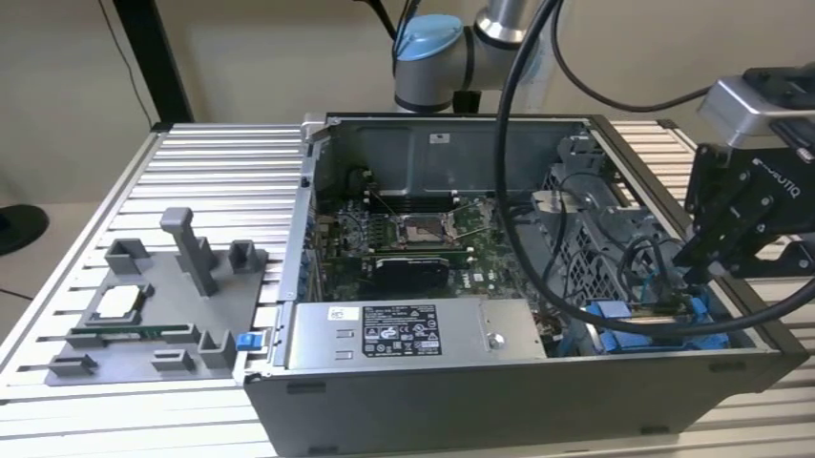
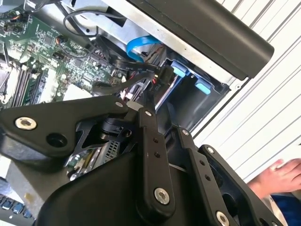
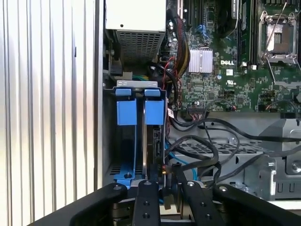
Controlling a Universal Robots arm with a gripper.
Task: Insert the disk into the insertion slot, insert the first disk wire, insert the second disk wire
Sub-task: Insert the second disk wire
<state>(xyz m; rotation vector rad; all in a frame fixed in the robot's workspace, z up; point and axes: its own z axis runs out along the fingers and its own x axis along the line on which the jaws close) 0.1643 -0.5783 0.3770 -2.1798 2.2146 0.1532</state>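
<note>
An open computer case (image 1: 510, 391) stands on the table (image 1: 204, 162), toward the exterior view's right. A fixture plate (image 1: 128, 334) lies on the table just beside the case, on the exterior view's left. Inside the case, a power-supply box (image 1: 407, 334) sits along the near wall, with the motherboard (image 1: 407, 239) behind it. The insertion slot (image 1: 643, 320) is in the near corner, on the exterior view's right of that box. The gripper (image 1: 694, 286) hangs just above the slot, among loose wires (image 3: 202, 141). In the second wrist view a hand (image 2: 277, 176) rests over the table outside the case.
</note>
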